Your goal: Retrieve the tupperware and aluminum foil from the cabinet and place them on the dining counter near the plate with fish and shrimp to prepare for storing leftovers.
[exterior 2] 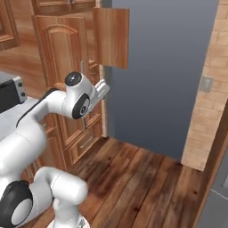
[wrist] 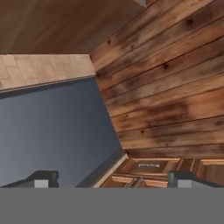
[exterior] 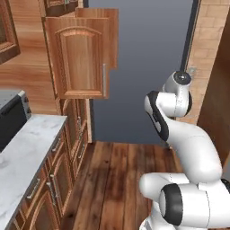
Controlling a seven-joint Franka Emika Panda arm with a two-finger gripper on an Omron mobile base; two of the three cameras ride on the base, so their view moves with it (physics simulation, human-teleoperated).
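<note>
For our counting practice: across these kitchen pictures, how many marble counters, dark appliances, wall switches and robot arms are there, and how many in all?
Marble counter: 1
Dark appliance: 1
Wall switch: 1
Robot arm: 1
Total: 4

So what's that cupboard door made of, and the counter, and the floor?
The cabinet door looks like warm brown wood with faint grain and a carved arched panel; its slim handle looks like grey metal. The counter seems to be marble: white with grey veins. The floor looks like dark wooden planks with knots.
</note>
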